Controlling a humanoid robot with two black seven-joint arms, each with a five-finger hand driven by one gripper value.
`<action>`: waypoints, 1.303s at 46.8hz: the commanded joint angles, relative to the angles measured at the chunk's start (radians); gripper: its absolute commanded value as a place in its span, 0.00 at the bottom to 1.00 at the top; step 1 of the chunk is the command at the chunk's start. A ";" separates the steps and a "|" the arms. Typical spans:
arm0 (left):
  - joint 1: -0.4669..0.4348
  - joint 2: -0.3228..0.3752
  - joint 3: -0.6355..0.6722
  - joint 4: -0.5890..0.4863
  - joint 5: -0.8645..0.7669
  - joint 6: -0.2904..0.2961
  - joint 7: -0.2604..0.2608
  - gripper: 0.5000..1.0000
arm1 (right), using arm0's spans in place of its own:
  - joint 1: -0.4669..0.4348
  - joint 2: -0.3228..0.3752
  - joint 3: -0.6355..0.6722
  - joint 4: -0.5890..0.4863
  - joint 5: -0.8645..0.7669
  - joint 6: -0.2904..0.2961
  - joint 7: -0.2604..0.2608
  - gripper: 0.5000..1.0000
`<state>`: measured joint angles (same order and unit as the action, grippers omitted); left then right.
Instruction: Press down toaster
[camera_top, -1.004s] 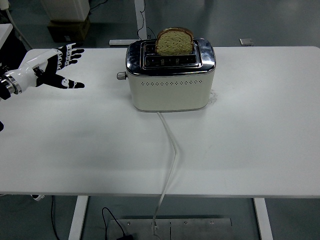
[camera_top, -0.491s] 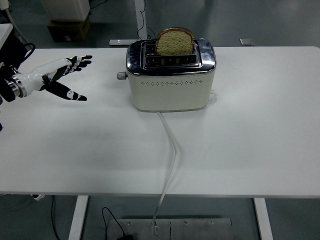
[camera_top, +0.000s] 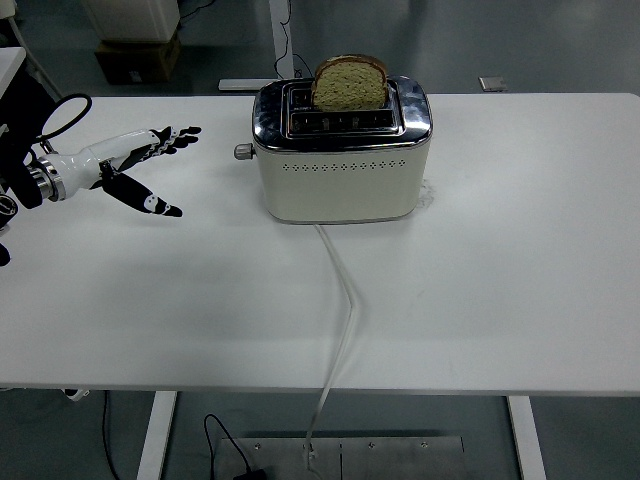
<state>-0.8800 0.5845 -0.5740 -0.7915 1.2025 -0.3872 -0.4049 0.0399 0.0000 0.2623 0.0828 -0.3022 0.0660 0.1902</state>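
One hand is at work here: the left hand (camera_top: 135, 160), coming in from the left edge over the white table (camera_top: 480, 300), with its fingers (camera_top: 175, 135) stretched out straight and close together and the thumb (camera_top: 155, 203) splayed down and away, holding nothing. Over the last second it has turned from a flat, broad palm to an edge-on pose, and its fingertips have moved rightward, closer to the toaster (camera_top: 340, 165), though a clear stretch of bare table still lies between them. The toaster has not shifted; it sits toward the far middle of the table, cream-bodied with a shiny top, and a slice of bread (camera_top: 350, 82) stands high out of the rear slot, so the lever is evidently not yet pressed. A small knob (camera_top: 241, 152) sticks out of the toaster's left end, facing the hand; that looks like the part to be pushed down, though I cannot be sure from this angle. A white cord (camera_top: 340, 310) runs from the toaster's front toward the near edge. The reach appears underway, with contact and the downward push both still to come. The right hand is out of view.
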 joint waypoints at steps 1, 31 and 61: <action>0.000 -0.002 0.002 0.000 0.017 0.001 0.000 1.00 | 0.000 0.000 0.000 0.000 0.000 0.000 0.000 1.00; -0.002 -0.018 0.005 -0.029 0.022 0.010 0.001 1.00 | -0.002 0.000 0.000 0.000 0.000 0.000 0.000 1.00; -0.004 -0.046 0.040 -0.028 0.022 0.039 0.005 1.00 | 0.000 0.000 0.000 0.000 0.000 0.000 0.000 1.00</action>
<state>-0.8849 0.5433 -0.5343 -0.8191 1.2241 -0.3482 -0.4012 0.0397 0.0000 0.2623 0.0829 -0.3022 0.0659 0.1902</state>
